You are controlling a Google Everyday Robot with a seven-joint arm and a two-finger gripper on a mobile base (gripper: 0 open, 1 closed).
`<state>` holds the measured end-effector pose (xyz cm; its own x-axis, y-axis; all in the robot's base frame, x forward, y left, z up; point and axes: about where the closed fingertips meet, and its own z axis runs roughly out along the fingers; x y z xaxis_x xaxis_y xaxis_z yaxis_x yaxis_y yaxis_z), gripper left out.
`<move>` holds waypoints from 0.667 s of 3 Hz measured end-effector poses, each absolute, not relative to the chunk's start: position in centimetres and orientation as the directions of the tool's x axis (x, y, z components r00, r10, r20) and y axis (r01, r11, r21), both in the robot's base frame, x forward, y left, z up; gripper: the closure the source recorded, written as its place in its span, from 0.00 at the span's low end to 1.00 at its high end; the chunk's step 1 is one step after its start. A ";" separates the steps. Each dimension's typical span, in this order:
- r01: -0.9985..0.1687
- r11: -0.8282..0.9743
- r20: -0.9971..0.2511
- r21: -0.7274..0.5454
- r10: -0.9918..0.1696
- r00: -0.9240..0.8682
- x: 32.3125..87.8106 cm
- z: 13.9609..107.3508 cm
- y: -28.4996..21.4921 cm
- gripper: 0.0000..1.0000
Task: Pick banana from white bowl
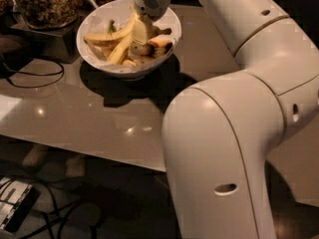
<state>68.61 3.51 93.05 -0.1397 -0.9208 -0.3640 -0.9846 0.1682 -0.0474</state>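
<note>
The white bowl [94, 59] stands at the back of the table, left of middle. Several bananas lie in it. The long yellow banana [105, 36] lies across the bowl's left half, with a paler one [119, 51] slanting below it. Short brownish bananas [160, 42] lie at the right. My gripper [139, 34] comes down from the top into the middle of the bowl, among the bananas and right beside the long one's right end. The gripper does not hide that end of the banana.
A glass jar of brown granola [45, 4] stands on a dark block at the back left. A black cable [30, 78] loops on the table [89, 118] left of the bowl. My big white arm [229, 148] fills the right side. Cables and a device [15, 208] lie on the floor.
</note>
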 end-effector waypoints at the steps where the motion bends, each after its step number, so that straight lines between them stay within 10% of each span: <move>1: -0.983 0.177 -0.362 -0.041 -0.920 -0.151 69.0 92.9 3.9 0.21; 2: -0.981 0.191 -0.346 -0.044 -0.924 -0.165 69.5 92.5 4.1 0.40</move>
